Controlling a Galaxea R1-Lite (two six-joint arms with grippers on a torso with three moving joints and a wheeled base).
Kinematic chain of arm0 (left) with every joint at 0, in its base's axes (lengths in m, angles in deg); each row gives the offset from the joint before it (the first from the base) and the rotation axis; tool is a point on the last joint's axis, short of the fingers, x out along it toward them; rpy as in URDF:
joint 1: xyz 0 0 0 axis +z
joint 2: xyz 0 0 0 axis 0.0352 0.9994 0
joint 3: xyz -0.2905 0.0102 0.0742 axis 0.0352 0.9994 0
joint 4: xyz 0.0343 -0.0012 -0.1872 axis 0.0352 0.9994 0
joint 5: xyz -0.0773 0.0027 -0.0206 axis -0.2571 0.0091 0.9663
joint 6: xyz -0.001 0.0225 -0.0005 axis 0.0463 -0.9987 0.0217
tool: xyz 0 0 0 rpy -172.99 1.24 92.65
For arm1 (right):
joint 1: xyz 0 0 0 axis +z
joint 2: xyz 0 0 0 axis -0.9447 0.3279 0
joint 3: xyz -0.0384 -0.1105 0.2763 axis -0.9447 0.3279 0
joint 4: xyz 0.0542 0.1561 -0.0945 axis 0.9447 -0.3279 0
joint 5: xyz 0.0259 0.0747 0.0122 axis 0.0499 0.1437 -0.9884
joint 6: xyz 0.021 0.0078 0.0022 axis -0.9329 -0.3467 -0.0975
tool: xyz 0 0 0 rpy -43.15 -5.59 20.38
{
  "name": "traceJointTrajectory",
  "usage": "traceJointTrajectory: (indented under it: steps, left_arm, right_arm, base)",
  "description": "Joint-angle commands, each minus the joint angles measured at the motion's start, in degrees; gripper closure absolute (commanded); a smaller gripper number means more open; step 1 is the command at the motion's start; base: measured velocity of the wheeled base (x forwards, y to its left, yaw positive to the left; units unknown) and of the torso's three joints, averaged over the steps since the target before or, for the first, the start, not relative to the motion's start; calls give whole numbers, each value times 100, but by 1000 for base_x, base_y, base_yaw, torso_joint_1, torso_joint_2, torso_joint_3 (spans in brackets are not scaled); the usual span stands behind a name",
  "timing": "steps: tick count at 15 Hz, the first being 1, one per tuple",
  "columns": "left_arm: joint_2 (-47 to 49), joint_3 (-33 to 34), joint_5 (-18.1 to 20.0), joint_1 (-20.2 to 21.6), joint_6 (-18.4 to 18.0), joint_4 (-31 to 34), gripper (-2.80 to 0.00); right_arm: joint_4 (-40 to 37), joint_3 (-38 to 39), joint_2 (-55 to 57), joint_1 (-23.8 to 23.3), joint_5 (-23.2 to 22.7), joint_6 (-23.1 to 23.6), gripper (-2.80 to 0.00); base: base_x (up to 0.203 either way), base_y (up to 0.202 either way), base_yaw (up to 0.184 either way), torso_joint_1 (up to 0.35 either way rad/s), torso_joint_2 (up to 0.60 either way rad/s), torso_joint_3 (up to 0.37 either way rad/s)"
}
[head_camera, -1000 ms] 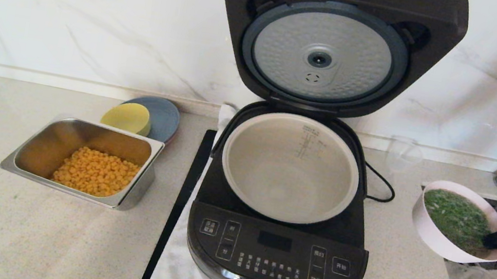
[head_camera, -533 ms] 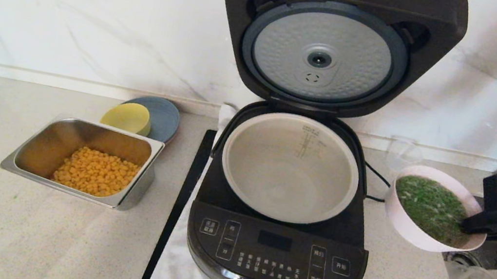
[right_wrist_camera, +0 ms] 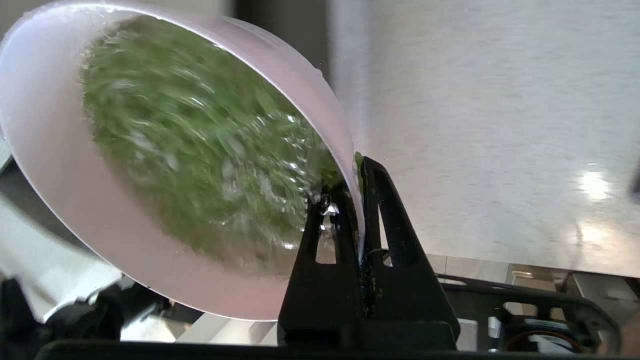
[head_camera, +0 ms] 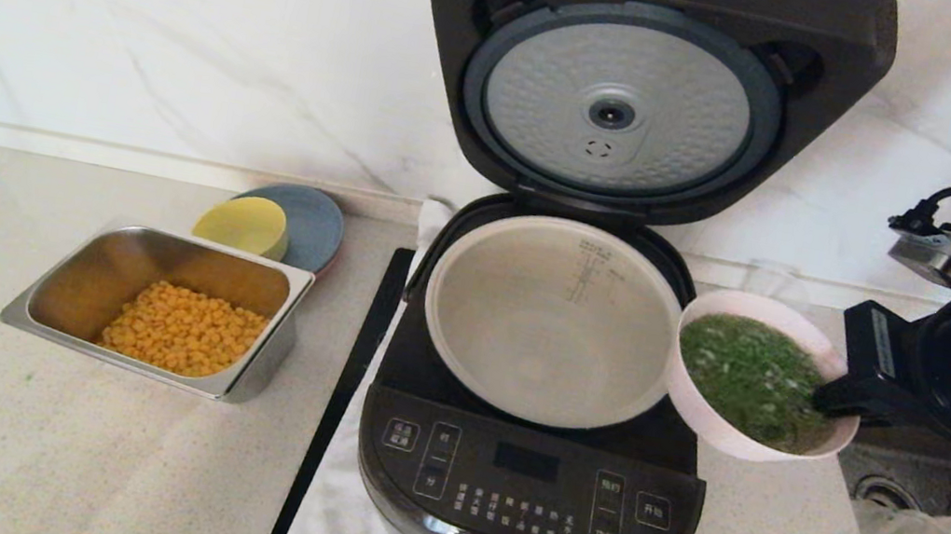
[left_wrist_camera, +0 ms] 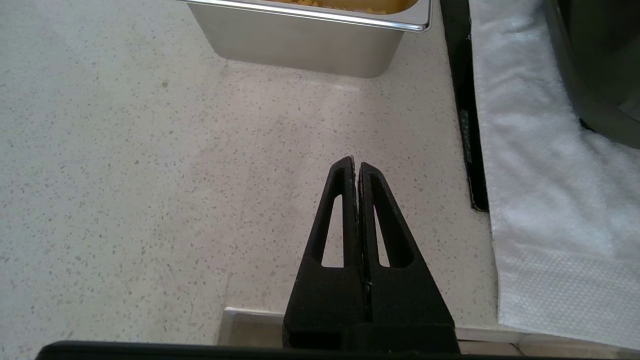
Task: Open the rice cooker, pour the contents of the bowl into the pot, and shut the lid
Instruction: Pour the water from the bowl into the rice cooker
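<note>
The black rice cooker (head_camera: pixel 527 491) stands in the middle with its lid (head_camera: pixel 644 85) raised upright, the silver underside facing me. Its grey-beige pot (head_camera: pixel 551 326) holds nothing I can see. My right gripper (head_camera: pixel 824 394) (right_wrist_camera: pixel 356 175) is shut on the rim of the pale pink bowl (head_camera: pixel 699 409) (right_wrist_camera: pixel 45 165), one finger inside and one outside. The bowl hangs in the air, touching or just beside the pot's right rim, tilted slightly, full of chopped green herbs (head_camera: pixel 747 374) (right_wrist_camera: pixel 200 150). The left gripper (left_wrist_camera: pixel 355 167) hovers shut over the counter, holding nothing.
A steel tray (head_camera: pixel 55 303) (left_wrist_camera: pixel 300 40) of yellow corn kernels (head_camera: pixel 184 327) sits left of the cooker, with a yellow bowl (head_camera: pixel 244 225) on a blue plate (head_camera: pixel 314 224) behind it. A white towel (left_wrist_camera: pixel 540 200) lies under the cooker. A marble wall closes the back.
My right gripper has carried the pink bowl leftward and slightly up, from beyond the counter's right edge to the pot's right rim. The left gripper's earlier position is not shown.
</note>
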Motion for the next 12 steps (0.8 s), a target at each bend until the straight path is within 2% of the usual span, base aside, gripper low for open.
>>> traceJointTrajectory:
  steps: [1,8,12]
  left_arm:
    - [-4,-1,0,0,-1,0,0]
    - [-4,-1,0,0,-1,0,0]
    - [-4,-1,0,0,-1,0,0]
  right_arm:
    - [-124,-286,242,301,-4,-90,0]
    - [-436,-1392,1077,879,18,-364,0]
    - [-186,-1414,1322,1192,398,-414,0]
  base:
    - [0,0,0,0,0,0]
    - [0,0,0,0,0,0]
    - [0,0,0,0,0,0]
